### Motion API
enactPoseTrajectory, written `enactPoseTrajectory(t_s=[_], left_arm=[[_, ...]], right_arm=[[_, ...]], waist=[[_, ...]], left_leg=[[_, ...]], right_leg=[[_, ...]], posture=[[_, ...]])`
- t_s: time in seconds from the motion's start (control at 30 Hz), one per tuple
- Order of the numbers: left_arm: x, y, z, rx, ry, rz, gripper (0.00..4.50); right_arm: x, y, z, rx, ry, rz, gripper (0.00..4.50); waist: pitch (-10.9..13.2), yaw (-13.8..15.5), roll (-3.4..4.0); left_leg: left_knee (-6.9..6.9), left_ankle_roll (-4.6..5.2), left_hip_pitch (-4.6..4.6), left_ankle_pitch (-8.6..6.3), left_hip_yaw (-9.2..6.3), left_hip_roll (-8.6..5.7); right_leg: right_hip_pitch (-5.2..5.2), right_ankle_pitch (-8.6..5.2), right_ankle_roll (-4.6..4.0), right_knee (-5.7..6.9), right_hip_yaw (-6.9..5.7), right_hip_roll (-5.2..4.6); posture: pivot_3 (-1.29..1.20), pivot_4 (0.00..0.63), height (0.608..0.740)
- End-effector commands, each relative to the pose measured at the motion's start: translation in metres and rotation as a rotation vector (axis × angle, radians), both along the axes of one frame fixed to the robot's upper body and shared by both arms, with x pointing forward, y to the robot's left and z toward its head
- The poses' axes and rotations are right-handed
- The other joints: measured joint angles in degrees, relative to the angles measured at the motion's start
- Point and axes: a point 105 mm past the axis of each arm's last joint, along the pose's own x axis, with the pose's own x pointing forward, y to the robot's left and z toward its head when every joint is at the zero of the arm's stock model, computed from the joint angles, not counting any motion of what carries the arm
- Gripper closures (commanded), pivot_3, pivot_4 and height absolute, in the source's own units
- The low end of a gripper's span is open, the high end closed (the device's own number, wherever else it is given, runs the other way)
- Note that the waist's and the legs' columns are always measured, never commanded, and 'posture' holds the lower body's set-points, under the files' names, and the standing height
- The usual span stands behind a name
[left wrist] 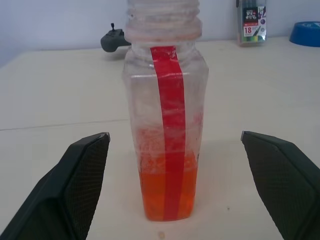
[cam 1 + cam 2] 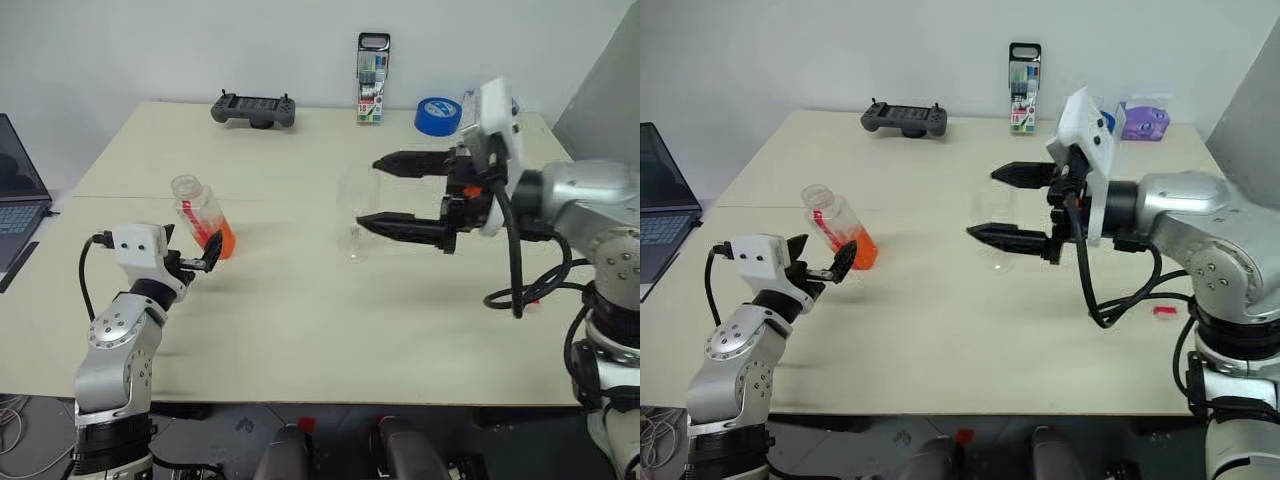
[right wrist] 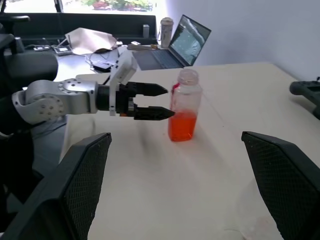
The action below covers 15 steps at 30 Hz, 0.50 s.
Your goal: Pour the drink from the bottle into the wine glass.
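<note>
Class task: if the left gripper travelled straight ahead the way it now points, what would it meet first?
Most likely the uncapped bottle of orange drink, standing directly ahead of the open left gripper, centred between its fingers and not yet touched.

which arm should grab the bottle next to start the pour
Left, probably. The left gripper is open right beside the bottle, which stands between its fingers in the left wrist view. The right gripper is open near the wine glass.

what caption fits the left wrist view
Open left gripper facing the uncapped bottle, orange-red drink low inside.
</note>
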Motion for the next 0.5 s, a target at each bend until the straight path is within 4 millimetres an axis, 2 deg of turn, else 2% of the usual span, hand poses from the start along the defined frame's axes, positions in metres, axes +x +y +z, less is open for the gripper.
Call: enactPoseTrajectory(t_s=[0.03,0.27,0.5], left_arm=[[0.001,-0.006,0.023,0.041,-0.077,-0.004,0.00],[0.018,-0.013,0.034,0.048,-0.093,-0.025,0.00],[0.036,-0.008,0.036,0.072,-0.083,-0.011,0.00]], right_arm=[[-0.008,-0.002,0.012,0.016,-0.026,0.022,0.05],[-0.006,-0.002,0.005,-0.034,-0.002,-0.011,0.05],[-0.004,-0.004,0.004,-0.041,0.002,-0.035,0.05]], waist=[[0.00,0.01,0.00],[0.01,0.02,-0.01],[0.01,0.00,-0.01]], left_leg=[[0.03,0.00,0.00,0.00,0.08,-0.04],[0.01,0.01,0.07,0.01,0.05,0.01],[-0.03,0.01,0.14,0.01,0.07,0.01]], right_leg=[[0.00,0.01,0.02,0.00,0.01,-0.03],[0.01,0.03,0.06,0.05,-0.02,0.03],[0.01,0.03,0.06,0.12,-0.08,0.06]], posture=[[0.00,0.150,0.740],[0.00,0.150,0.740],[0.00,0.150,0.740]])
